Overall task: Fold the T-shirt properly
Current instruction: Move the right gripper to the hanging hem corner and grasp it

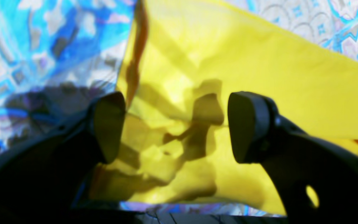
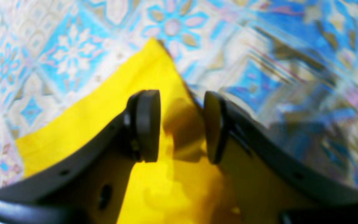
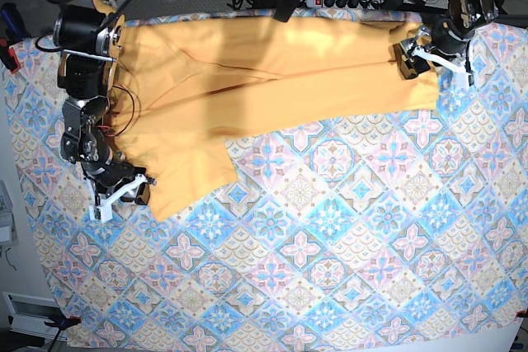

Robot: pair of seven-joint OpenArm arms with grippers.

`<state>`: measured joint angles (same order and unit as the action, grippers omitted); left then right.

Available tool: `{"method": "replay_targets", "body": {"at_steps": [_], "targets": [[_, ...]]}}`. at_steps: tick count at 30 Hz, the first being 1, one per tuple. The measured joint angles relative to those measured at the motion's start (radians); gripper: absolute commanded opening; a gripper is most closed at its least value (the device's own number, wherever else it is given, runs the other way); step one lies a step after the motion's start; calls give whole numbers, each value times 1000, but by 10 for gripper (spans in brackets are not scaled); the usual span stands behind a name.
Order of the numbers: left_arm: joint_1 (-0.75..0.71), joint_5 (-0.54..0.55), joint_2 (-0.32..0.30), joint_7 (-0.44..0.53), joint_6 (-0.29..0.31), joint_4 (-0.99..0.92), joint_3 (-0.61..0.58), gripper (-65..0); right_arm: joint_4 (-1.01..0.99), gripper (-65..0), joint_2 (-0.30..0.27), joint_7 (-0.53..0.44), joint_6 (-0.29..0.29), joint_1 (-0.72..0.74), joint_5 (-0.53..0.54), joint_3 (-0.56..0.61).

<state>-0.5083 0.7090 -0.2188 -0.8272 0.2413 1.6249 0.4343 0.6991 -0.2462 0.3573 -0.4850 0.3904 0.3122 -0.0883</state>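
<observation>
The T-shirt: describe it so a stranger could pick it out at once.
Start from the blue-and-pink patterned tablecloth that covers the table. The T-shirt lies spread along its far edge, between the two arms, with one flap reaching down the near left side. It is the only plain, pale orange-yellow cloth there; everything around it is tiled pattern.

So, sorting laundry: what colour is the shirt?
Plain orange-yellow shirt; base view shows it best.

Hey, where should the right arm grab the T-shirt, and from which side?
Probably the T-shirt corner by the right end effector, coming from the outer side. That corner juts onto the tablecloth with free edges on two sides, so a finger could slide under it; the middle lies flat, offering nothing to pinch.
</observation>
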Motion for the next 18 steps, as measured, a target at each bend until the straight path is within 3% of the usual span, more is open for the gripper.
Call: {"method": "replay_targets", "body": {"at_steps": [11,15,18], "targets": [[3,7,0,0,0,0,0,-149,0,-424,1,-15,-3,3,3,63],[3,6,0,1,-1,0,0,-150,-72,-424,4,-23,-7,29,-111,61],[4,7,0,1,-1,0,0,-150,-122,-424,6,-97,-7,31,-151,60]]}}
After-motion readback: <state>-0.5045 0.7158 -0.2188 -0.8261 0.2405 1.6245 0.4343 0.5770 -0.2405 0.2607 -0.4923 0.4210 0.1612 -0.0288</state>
